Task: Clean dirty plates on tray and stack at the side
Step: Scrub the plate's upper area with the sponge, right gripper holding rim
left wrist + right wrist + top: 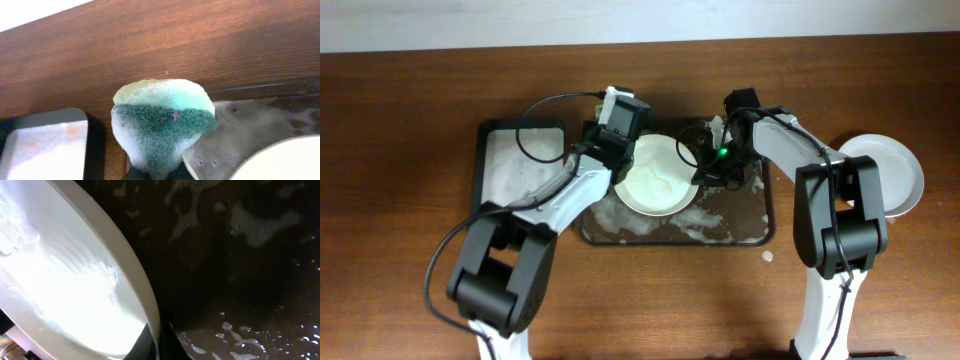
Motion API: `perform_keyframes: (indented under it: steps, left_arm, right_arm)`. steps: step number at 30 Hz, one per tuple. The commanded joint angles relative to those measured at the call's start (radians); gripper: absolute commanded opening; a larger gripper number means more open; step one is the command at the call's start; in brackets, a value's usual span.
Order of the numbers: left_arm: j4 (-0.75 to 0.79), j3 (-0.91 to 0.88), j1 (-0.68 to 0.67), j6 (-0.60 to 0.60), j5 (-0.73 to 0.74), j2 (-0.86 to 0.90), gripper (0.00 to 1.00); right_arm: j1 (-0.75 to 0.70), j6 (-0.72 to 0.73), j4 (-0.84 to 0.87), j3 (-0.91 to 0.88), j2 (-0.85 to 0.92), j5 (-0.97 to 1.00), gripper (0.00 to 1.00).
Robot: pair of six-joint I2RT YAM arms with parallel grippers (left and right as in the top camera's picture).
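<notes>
A white plate [660, 178], wet with foam, lies at the back of the wide dark tray [740, 232]. My right gripper [706, 168] is shut on the plate's right rim; in the right wrist view the fingers [159, 342] pinch the rim of the plate [65, 280] over the foamy tray [240, 255]. My left gripper [612, 150] is at the plate's left edge, shut on a soapy green sponge [162, 120], with the fingers [160, 174] just visible below it. The plate's edge [285, 162] shows at the lower right. Another white plate [892, 175] sits on the table at the far right.
A narrower dark tray [515, 165], coated in white foam, lies left of the wide tray; it also shows in the left wrist view [45, 145]. A small foam blob [768, 256] sits on the table by the wide tray's front right corner.
</notes>
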Motion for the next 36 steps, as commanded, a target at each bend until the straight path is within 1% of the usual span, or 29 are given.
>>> perform_keyframes:
  steps: [1,3,7,10,11,14,18,21,25,29,32,36]
  left_arm:
    - [-0.048,-0.011,-0.003,-0.011,0.233,-0.039,0.00]
    - [-0.079,-0.011,-0.006,-0.037,0.361,-0.034,0.00]
    - [-0.082,-0.011,-0.019,-0.047,0.410,-0.034,0.00]
    - [-0.074,-0.011,-0.029,-0.016,0.542,-0.034,0.00]
    - [-0.074,-0.011,-0.031,-0.013,0.552,-0.034,0.00]
    - [-0.077,-0.016,-0.029,-0.025,0.548,-0.023,0.00]
    - [-0.094,-0.016,-0.032,-0.162,0.559,0.025,0.00]
    - [-0.083,-0.016,-0.035,-0.211,0.604,0.064,0.00]
    - [-0.082,-0.016,-0.035,-0.213,0.658,0.067,0.00]
    - [-0.087,-0.017,-0.035,-0.213,0.662,0.067,0.00]
    - [-0.091,-0.017,-0.031,-0.237,0.616,0.082,0.00]
    - [-0.123,-0.017,-0.012,-0.238,0.546,0.112,0.00]
  right_arm:
    - [-0.006,-0.011,-0.014,-0.035,0.041,0.090,0.04]
    - [-0.006,-0.011,-0.014,-0.035,0.041,0.090,0.04]
    - [-0.006,-0.011,-0.014,-0.035,0.041,0.090,0.04]
    - [-0.006,-0.011,-0.014,-0.035,0.041,0.090,0.04]
    - [-0.006,-0.011,-0.014,-0.035,0.041,0.090,0.04]
    - [-0.006,-0.011,-0.014,-0.035,0.041,0.090,0.04]
    - [-0.006,-0.011,-0.014,-0.035,0.041,0.090,0.04]
    - [-0.006,-0.011,-0.015,-0.035,0.041,0.090,0.04]
    - [-0.006,-0.011,-0.014,-0.035,0.041,0.090,0.04]
    - [-0.006,-0.010,-0.013,-0.035,0.041,0.090,0.04]
    - [-0.006,-0.011,-0.015,-0.035,0.041,0.090,0.04]
    - [-0.006,-0.011,-0.015,-0.035,0.041,0.090,0.04]
